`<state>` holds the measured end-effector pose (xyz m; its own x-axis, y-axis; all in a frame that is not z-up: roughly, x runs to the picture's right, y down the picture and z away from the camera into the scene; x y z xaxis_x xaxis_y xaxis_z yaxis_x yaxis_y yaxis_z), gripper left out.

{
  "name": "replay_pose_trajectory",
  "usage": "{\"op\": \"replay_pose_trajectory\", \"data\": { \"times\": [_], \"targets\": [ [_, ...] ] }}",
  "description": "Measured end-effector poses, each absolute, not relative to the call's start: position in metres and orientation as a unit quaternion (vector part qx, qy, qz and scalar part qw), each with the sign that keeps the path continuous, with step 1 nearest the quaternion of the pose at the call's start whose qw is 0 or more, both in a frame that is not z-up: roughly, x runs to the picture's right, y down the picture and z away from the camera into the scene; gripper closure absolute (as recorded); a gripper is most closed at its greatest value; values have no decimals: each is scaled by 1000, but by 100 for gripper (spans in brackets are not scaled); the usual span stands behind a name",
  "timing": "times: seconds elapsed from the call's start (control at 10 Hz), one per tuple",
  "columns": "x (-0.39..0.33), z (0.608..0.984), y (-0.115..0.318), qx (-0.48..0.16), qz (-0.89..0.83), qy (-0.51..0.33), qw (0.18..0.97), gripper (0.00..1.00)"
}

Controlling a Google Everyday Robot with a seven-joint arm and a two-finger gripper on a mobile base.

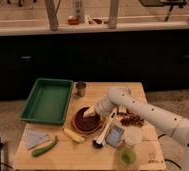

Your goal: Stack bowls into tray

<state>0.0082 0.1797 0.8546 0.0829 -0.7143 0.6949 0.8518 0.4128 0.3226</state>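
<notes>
The green tray (47,101) lies at the table's left side and holds nothing. A dark red-brown bowl (86,122) sits in the middle of the table, to the right of the tray. It looks like a stack of two, but I cannot tell for sure. My gripper (89,113) reaches in from the right on the white arm (138,107) and is down inside the bowl, near its upper rim.
A small metal cup (81,88) stands by the tray's top right corner. A green translucent cup (127,156), a clear cup (134,136), a black-and-white brush (106,132), a blue packet (115,135), a corn cob (73,135), a green pepper (44,147), a grey cloth (35,137) and a brown snack pile (132,120) lie around.
</notes>
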Motion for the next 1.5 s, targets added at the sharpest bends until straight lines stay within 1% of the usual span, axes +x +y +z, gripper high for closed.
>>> {"op": "replay_pose_trajectory", "data": {
  "times": [0.1,0.3,0.4,0.5,0.6,1.2,1.5],
  "targets": [
    [7,855,181,-83,-536,-415,730,60],
    [6,856,182,-84,-535,-417,730,76],
    [6,857,182,-85,-534,-417,730,88],
    [7,856,183,-86,-534,-417,730,98],
    [8,855,181,-86,-535,-415,731,100],
    [13,839,164,-87,-551,-399,728,100],
    [12,825,149,-81,-565,-388,724,100]
  ]
}}
